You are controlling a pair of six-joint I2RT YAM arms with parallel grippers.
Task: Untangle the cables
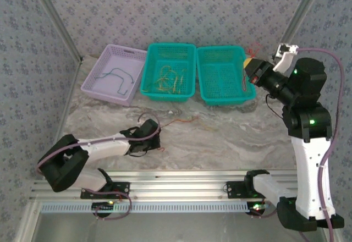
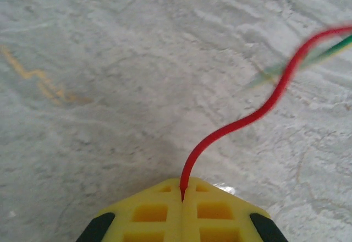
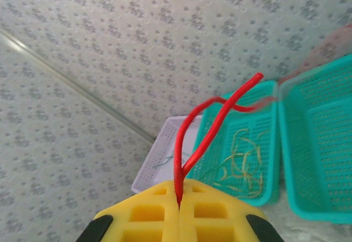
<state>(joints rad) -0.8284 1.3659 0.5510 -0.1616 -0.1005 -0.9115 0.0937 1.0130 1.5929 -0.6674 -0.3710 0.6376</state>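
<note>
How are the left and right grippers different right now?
The left gripper is low over the table; the right gripper is raised high above it. The left gripper pinches one red strand; the right gripper pinches two red strands. Both are shut on their strands.

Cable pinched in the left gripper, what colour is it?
Red: the cable in the left gripper shows best in the left wrist view.

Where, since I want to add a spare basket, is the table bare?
Bare table lies mid-right, between the right teal basket, the rail and the right arm. Another patch fronts the lilac basket. Crowded: the back basket row, and around the left gripper with its trailing cables.
</note>
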